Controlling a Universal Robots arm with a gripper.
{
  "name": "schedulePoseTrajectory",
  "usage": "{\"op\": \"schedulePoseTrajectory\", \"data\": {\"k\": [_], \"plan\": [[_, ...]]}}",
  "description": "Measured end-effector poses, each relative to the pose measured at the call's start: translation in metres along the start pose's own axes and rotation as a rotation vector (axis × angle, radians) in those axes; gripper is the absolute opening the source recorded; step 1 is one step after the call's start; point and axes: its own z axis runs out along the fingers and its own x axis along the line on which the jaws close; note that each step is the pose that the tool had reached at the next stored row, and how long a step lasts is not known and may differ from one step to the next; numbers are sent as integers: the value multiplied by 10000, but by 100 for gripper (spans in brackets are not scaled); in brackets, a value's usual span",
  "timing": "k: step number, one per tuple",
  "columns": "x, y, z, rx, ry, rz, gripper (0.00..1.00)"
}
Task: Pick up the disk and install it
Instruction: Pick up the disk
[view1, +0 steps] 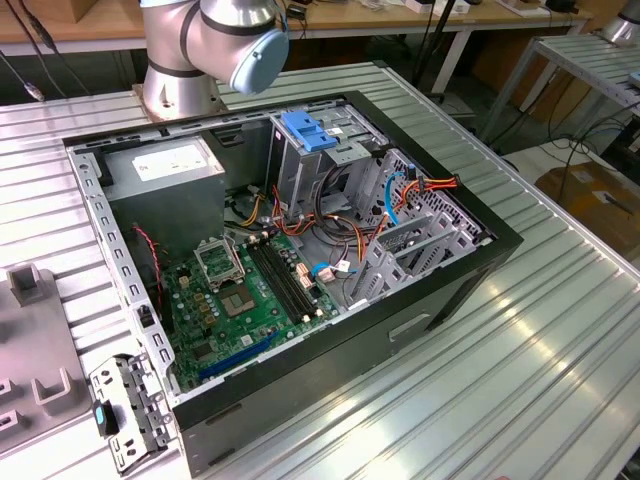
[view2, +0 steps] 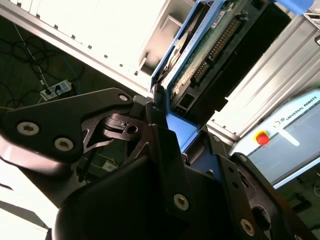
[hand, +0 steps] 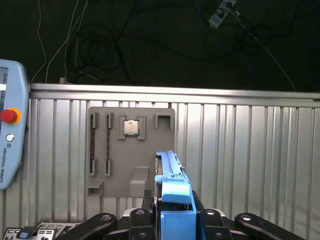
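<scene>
Fingers (view2: 167, 150) pinched on the flat silver-grey metal hard drive with blue plastic rails (view2: 210, 45); I'd hold it square.

The disk (hand: 173, 181) has smooth blue plastic rails and a green circuit-board face. The tool (hand: 172, 212) is matt black with bright metal screws. The counter (view1: 530, 370) is ribbed, shiny bare metal; the tray (hand: 131, 155) on it is matt grey.

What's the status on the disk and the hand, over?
Hand shut on the disk, held edge-on above the table. Not yet in the computer case. Nothing else touching the disk.
</scene>
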Motion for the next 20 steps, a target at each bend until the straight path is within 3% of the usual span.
{"op": "schedulePoseTrajectory", "data": {"k": [3,10,14,17,20], "plan": [[3,-62,1,-1,0,0,37],[104,-88,1,-3,0,0,37],[134,-156,1,-12,0,0,37],[144,-325,2,-44,-1,1,37],[149,-442,4,-61,-2,-1,37]]}}
